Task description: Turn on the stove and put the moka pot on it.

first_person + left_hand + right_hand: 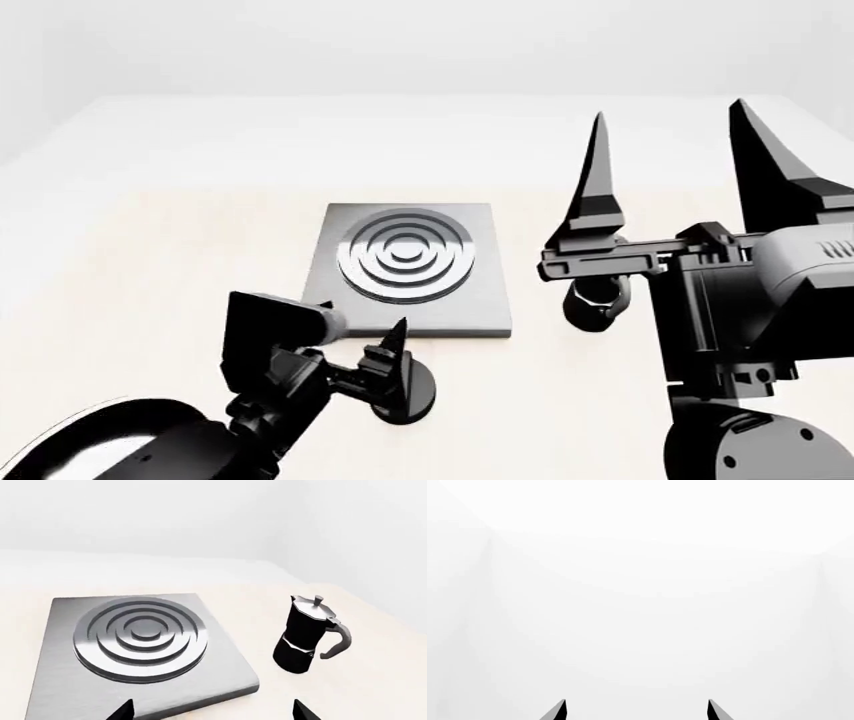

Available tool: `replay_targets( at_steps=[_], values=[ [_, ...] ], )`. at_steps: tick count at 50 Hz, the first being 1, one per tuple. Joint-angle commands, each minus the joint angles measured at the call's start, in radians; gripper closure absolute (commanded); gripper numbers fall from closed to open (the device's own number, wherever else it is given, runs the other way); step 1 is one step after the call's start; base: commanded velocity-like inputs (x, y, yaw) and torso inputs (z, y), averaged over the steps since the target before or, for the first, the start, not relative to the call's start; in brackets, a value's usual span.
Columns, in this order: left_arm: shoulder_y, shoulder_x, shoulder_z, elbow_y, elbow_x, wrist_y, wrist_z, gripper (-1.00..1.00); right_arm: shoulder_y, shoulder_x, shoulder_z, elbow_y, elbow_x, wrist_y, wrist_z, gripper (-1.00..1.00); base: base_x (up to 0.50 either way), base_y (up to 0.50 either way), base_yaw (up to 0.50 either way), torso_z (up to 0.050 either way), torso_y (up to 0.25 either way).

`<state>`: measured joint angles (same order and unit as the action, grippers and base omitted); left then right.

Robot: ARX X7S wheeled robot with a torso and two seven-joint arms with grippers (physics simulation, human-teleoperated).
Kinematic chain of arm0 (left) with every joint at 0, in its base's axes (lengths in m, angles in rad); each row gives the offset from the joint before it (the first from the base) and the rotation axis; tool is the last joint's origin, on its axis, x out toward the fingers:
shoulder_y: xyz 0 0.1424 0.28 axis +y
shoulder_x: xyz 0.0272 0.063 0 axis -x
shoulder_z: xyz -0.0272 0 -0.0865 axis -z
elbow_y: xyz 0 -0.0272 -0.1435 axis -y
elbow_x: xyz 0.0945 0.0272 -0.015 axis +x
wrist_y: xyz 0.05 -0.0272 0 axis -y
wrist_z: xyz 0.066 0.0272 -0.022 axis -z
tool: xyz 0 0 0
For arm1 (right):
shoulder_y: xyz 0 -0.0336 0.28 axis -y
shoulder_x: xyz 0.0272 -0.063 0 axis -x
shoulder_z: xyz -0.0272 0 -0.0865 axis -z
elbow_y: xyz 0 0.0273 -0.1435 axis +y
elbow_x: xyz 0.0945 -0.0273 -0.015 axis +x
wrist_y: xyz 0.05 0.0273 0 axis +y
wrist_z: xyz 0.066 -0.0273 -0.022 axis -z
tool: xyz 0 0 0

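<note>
Though pincers (674,165) agape, moka pot (597,300) apart.

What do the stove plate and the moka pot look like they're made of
The stove looks like brushed grey metal: streaky sheen, bright glints on its rings. The moka pot looks like glossy black, perhaps enamelled, metal with faceted highlights; its handle and lid knob look black too. It's a render, so I'm unsure.
</note>
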<state>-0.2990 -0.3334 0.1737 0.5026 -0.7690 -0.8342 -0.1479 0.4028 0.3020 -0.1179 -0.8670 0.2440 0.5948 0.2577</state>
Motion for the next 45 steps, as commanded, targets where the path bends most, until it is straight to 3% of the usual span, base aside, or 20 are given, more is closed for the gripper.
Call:
replay_targets(
  at_steps=[1, 21, 45],
  values=[
    [0.052, 0.009, 0.04, -0.05, 0.003, 0.014, 0.027, -1.0, 0.001, 0.004, -0.007, 0.001, 0.003, -0.001, 0.005, -1.0, 0.0, 0.0, 0.0, 0.0, 0.0],
    [0.086, 0.022, 0.13, -0.102, 0.052, 0.055, 0.061, -1.0, 0.014, 0.013, -0.003, -0.005, 0.02, 0.014, 0.013, -1.0, 0.0, 0.0, 0.0, 0.0, 0.0],
    [0.069, 0.037, 0.144, -0.136, 0.047, 0.072, 0.062, -1.0, -0.012, 0.023, -0.019, 0.011, 0.013, -0.028, 0.02, -1.0, 0.0, 0.0, 0.0, 0.0, 0.0]
  ],
)
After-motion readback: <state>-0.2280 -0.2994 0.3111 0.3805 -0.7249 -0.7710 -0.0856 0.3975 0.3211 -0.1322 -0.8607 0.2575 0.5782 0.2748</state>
